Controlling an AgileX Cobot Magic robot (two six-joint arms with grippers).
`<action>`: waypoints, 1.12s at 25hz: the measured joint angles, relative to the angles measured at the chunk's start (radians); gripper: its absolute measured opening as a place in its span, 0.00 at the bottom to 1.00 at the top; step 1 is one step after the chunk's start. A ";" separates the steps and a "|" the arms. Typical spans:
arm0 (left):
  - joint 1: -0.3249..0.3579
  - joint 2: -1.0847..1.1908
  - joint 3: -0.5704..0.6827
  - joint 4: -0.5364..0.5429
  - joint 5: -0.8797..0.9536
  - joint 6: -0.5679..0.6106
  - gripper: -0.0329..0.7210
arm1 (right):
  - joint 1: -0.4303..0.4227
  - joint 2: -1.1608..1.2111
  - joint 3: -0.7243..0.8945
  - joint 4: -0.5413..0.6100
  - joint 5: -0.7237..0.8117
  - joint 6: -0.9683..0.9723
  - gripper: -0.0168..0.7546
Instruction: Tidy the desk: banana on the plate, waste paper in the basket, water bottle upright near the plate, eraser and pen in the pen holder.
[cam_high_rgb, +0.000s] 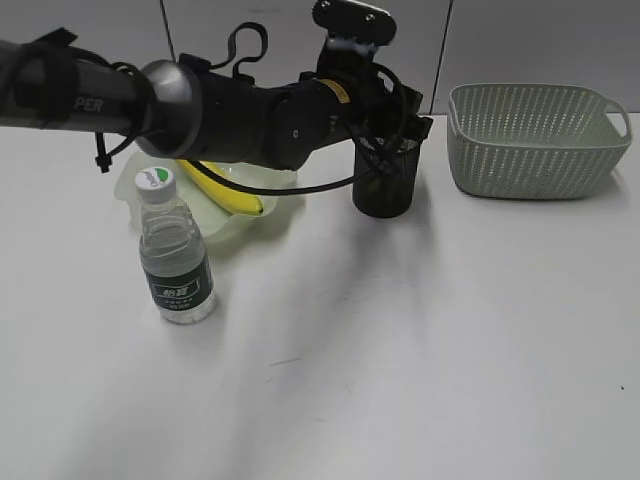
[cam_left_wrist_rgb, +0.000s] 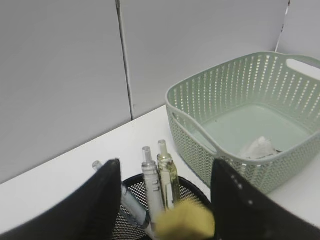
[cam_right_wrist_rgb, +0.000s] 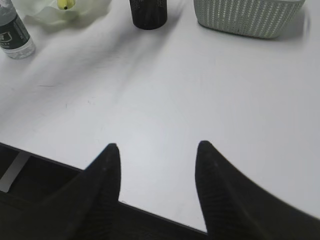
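left tool (cam_left_wrist_rgb: 162, 200) open above pen holder (cam_left_wrist_rgb: 165, 212), eraser (cam_left_wrist_rgb: 186, 224) between fingers; right tool (cam_right_wrist_rgb: 157, 167) open, empty.

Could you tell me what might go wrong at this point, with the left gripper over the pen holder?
The eraser sits between the open fingers of the left gripper, right above the pen holder. It could catch on the upright pens or the rim and bounce onto the table instead of settling inside. The left arm reaches over the banana and plate, close to the water bottle, so a careless retreat might knock the bottle over.
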 joint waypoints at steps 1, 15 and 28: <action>0.002 0.000 0.000 -0.001 0.001 0.000 0.63 | 0.000 0.000 0.000 0.000 0.000 0.000 0.53; 0.009 -0.276 0.000 0.011 0.487 0.000 0.44 | 0.000 0.000 0.000 0.000 0.000 0.000 0.53; 0.010 -0.957 0.516 0.051 0.782 -0.102 0.36 | 0.000 0.000 0.000 0.000 0.000 0.000 0.53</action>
